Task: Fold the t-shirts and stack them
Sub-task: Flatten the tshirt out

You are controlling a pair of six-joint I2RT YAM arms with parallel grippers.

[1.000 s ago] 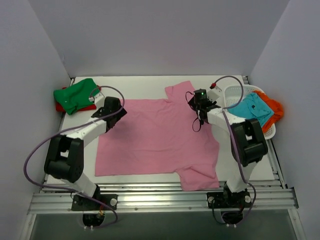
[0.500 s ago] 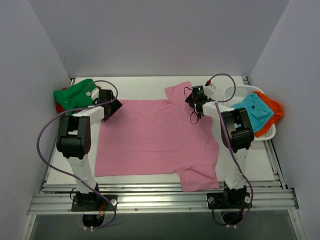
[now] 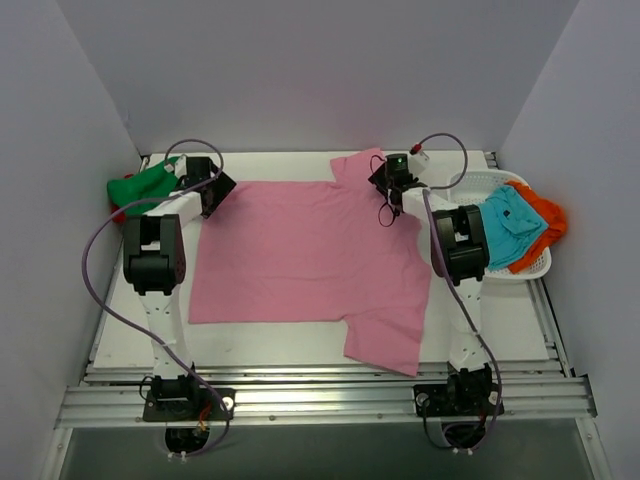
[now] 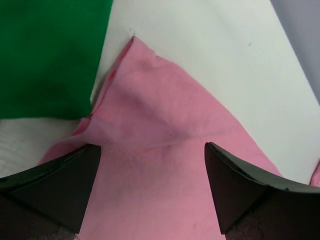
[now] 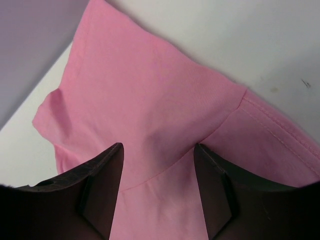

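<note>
the left tool [image 4: 150, 147] stands wide, its fingers set either side of the far left corner of the pink shirt [image 3: 310, 260]. the cloth lies in the gap and the corner's tip pokes out just beyond the fingertips. just left of that corner is the green shirt [image 4: 50, 55], bunched at the far left of the table [image 3: 290, 165]; whether the two touch i can't make out. the right tool [image 5: 158, 146] is down on the pink shirt's far right end, where the sleeve [image 3: 355, 170] joins the body. its fingers stand partway apart with pink cloth filling the gap and a soft ridge rising between them, but i can't tell whether they pinch it. the pink shirt lies spread across the middle of the table between the two arms, its other sleeve pointing toward the near edge. off to the right a white basket [image 3: 470, 182] holds a teal shirt [image 3: 505, 225], with an orange shirt [image 3: 545, 220] draped over its right rim.
</note>
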